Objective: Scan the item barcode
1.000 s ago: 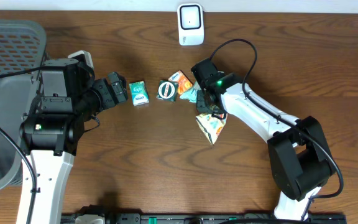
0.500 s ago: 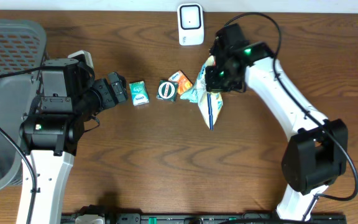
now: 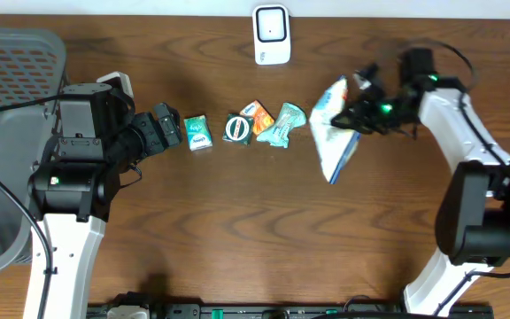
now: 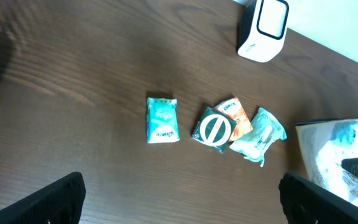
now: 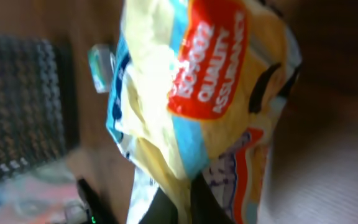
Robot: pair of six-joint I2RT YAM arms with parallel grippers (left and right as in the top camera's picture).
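Nearest our side, we note the left gripper [image 3: 172, 127] over the table [image 3: 237, 230], its jaws spread wide and holding nothing; the left wrist view shows its fingertips [image 4: 48, 202] at either lower corner. Just beyond lies a green packet [image 3: 198, 133], then, in a row to the right, a dark packet with a round label [image 3: 237, 128], an orange packet [image 3: 258, 114] and a mint wrapper [image 3: 283, 123], the last three touching. Right of that row the right gripper [image 3: 356, 116] is clamped on the snack bag [image 3: 333, 133], which hangs tilted, apart from the wrapper. A grey basket [image 3: 11, 80] stands at the left edge. Farthest, the white scanner [image 3: 272, 35] stands at the back edge, well apart from the bag.
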